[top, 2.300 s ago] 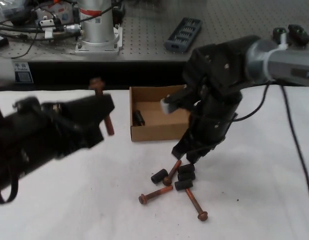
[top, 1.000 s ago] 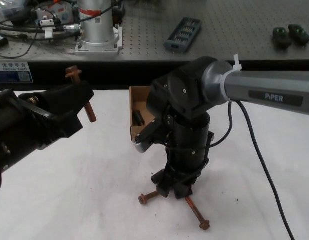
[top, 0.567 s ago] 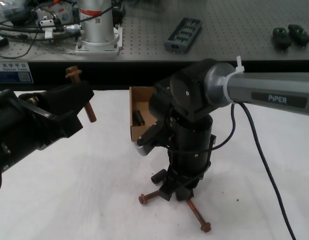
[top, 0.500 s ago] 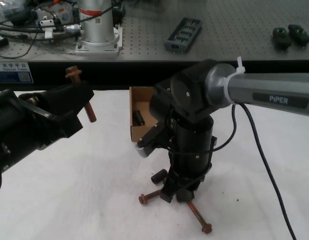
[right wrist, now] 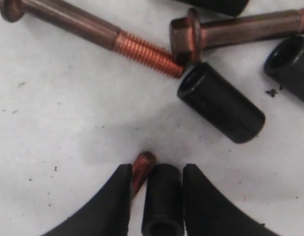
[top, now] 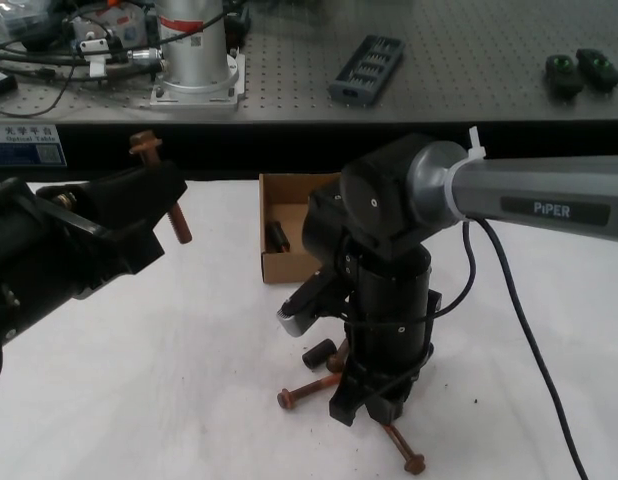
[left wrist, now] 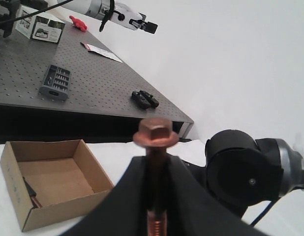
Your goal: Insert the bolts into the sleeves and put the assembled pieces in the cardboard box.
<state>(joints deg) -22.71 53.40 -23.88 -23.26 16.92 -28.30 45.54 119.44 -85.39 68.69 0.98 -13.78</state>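
My left gripper (top: 165, 200) is shut on a copper bolt (top: 179, 226), held upright with its head (left wrist: 152, 133) on top, above the cloth left of the cardboard box (top: 289, 263). The right gripper (top: 369, 405) points straight down into the pile of loose parts in front of the box. Its fingers (right wrist: 112, 206) are open around a black sleeve (right wrist: 163, 196) that lies on the cloth. A bolt's threaded tip (right wrist: 142, 168) lies between one finger and that sleeve. One assembled piece (top: 277, 236) lies inside the box.
Around the right gripper lie loose bolts (right wrist: 93, 34) (right wrist: 240, 28) and sleeves (right wrist: 221, 102) (right wrist: 292, 66). In the high view a sleeve (top: 319, 353) and three bolts (top: 307, 390) (top: 404, 452) show beside the arm. A perforated bench (top: 439, 60) with tools stands behind the white cloth.
The right arm moved from beside the box down onto the pile, then shifted toward the near edge, its fingers open around a sleeve. The left arm drew back left with its bolt, then held still.
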